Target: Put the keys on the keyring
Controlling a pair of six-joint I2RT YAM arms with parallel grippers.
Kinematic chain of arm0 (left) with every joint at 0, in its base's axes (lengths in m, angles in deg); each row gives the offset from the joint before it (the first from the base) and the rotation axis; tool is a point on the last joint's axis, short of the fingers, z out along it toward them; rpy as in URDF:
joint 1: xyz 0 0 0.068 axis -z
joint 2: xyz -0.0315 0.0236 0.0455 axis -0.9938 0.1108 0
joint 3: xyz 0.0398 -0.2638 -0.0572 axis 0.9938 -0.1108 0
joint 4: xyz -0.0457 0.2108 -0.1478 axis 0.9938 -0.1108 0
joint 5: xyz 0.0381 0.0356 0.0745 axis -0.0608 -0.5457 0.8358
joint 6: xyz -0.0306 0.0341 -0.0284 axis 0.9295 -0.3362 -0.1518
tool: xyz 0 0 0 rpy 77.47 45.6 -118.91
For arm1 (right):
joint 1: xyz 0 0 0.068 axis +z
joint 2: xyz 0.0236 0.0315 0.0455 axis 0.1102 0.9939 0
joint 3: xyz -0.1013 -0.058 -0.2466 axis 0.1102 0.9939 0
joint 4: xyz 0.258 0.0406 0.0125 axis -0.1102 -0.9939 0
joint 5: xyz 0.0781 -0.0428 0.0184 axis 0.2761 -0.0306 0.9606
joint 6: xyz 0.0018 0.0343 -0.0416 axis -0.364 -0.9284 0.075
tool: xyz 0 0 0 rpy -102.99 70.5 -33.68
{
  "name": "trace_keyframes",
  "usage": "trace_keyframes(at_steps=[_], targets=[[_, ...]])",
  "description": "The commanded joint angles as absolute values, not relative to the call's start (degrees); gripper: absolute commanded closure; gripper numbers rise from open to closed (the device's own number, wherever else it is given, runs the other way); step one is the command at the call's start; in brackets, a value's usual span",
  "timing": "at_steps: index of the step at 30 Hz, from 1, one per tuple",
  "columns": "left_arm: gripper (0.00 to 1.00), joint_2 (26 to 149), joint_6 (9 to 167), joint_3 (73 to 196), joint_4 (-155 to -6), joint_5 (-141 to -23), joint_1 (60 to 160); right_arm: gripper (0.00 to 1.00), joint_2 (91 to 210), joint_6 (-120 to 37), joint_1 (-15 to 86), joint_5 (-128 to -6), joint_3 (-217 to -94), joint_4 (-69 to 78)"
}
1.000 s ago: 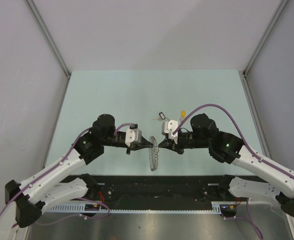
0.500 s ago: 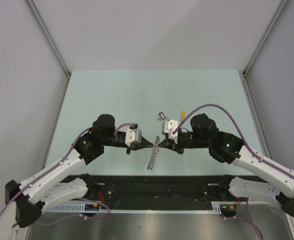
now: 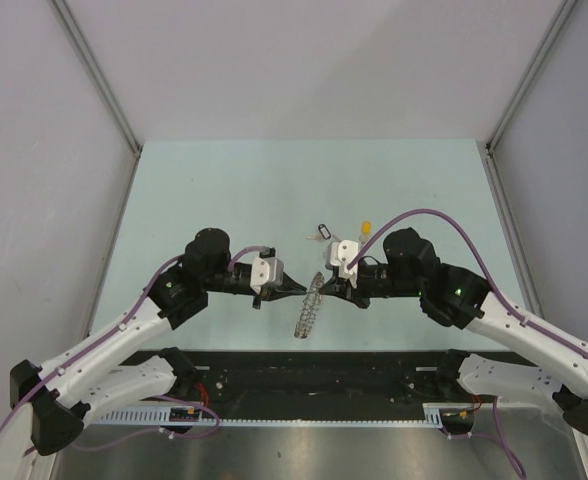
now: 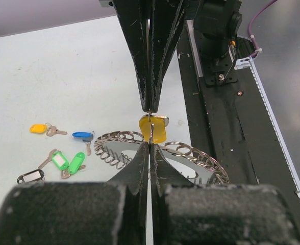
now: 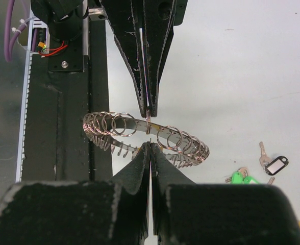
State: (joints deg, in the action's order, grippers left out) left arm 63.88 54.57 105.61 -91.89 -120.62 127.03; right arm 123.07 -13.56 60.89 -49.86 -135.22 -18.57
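Observation:
The keyring [image 3: 307,312], a large silver ring with a coiled rim, hangs above the table's near edge between both grippers, which meet tip to tip. In the left wrist view my left gripper [image 4: 150,145] is shut on a coil of the keyring [image 4: 201,158]. Facing it, my right gripper [image 4: 150,109] is shut on the metal part of a yellow-headed key [image 4: 152,128], right against the rim. The right wrist view shows the left gripper [image 5: 147,113] pinching one loop of the keyring [image 5: 185,145], with the right gripper [image 5: 150,145] shut below it. More keys lie on the table: orange [image 4: 39,128], blue [image 4: 82,135], two green [image 4: 68,161] and black [image 4: 30,176].
The pale green table [image 3: 224,190] is walled on the left, right and back. The black base rail [image 3: 314,375] with both arm mounts runs along the near edge, just under the hanging ring. Loose keys [image 3: 322,230] lie just beyond the grippers.
The keyring has turned between the grippers, from broad-side to nearly edge-on, then slightly back. Both arms have barely moved and both grippers stay shut.

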Motion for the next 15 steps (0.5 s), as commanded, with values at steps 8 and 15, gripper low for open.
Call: trace_keyframes(at_steps=[8, 15], targets=[[1.0, 63.48, 54.97, 106.07, -89.16, -121.41, 127.32, 1.0, 123.04, -13.68, 61.17, -48.67, -137.57, -16.69], [1.0, 63.66, 54.97, 106.07, -88.99, -121.23, 127.32, 1.0, 123.48, -13.77, 61.08, -47.87, -137.57, -16.33]])
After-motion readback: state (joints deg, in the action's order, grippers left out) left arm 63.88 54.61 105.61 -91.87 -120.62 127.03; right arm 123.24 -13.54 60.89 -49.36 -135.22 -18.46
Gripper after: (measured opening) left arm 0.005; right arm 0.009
